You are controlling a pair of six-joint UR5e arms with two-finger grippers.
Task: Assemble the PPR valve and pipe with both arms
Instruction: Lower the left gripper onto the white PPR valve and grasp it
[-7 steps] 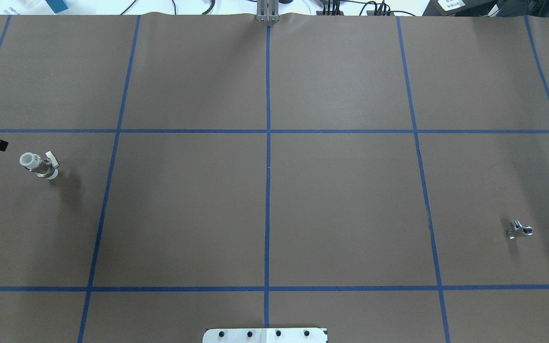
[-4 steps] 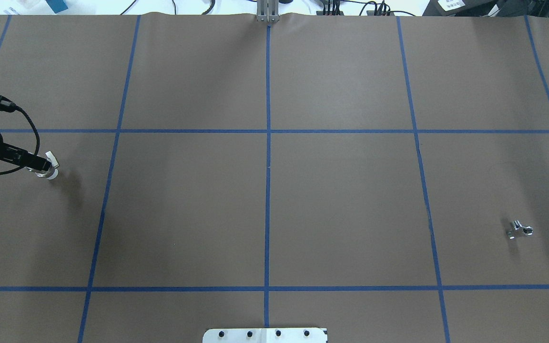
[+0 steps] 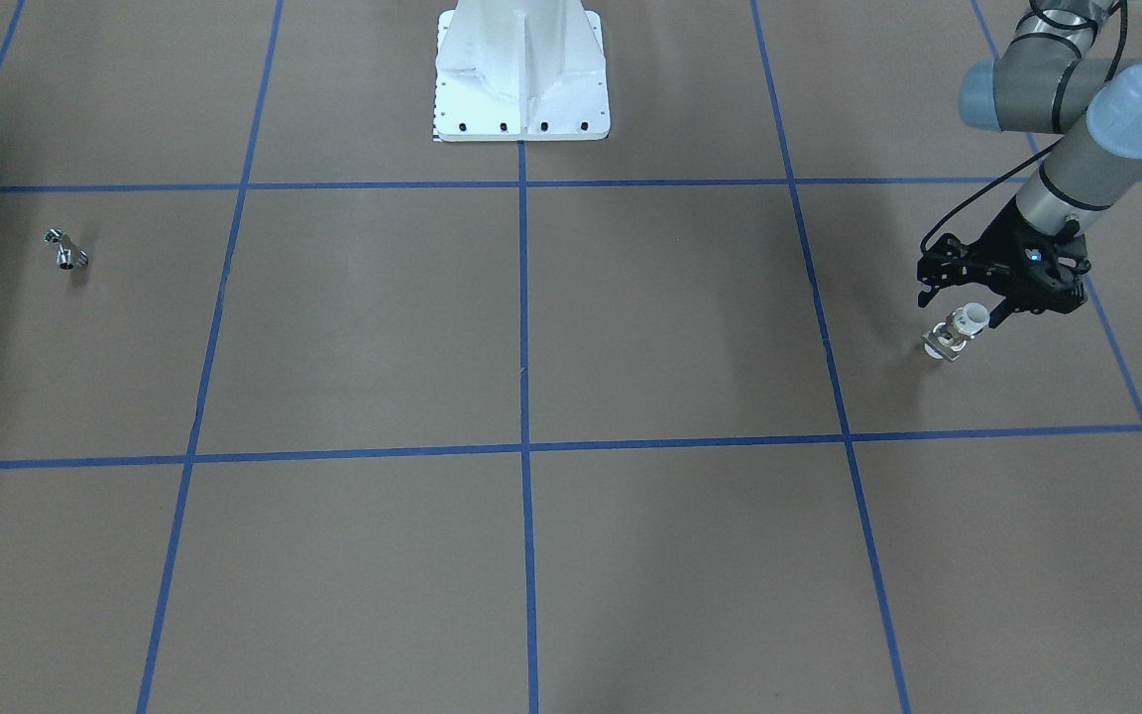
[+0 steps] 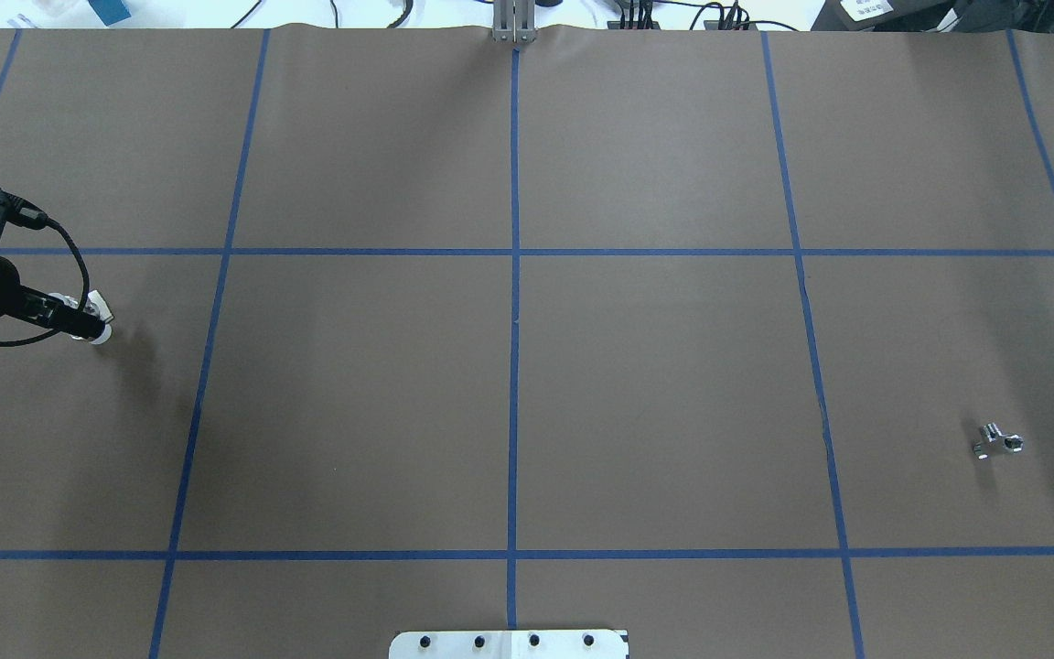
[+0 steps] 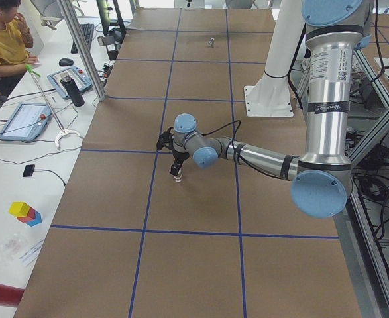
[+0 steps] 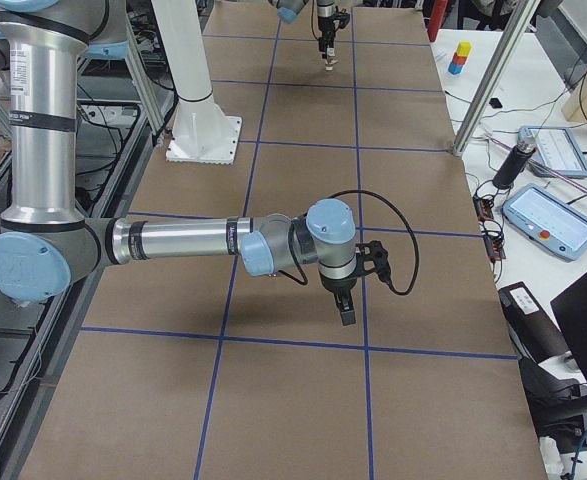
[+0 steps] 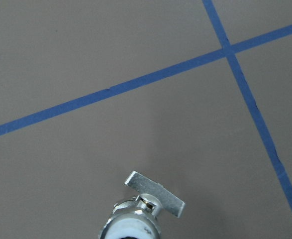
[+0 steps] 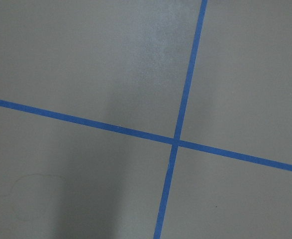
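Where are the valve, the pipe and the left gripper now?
PPR valve (image 3: pixel 970 317), exterior front-facing view, on its white ring-shaped top end.
pipe (image 4: pixel 998 443), overhead exterior view, on the middle of its chrome body.
left gripper (image 3: pixel 961 309), exterior front-facing view, midway between its fingertips.

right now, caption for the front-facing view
Left gripper at the white plastic valve; shiny bent chrome pipe lies far away.

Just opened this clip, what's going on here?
The left arm's claw is down over the PPR valve, which stands on the table at the robot's left end. Its fingers look spread either side of the valve's top, not closed on it. The pipe lies untouched at the robot's right end. The right arm's claw hangs above bare table, off the pipe; whether it is open or shut can't be told.
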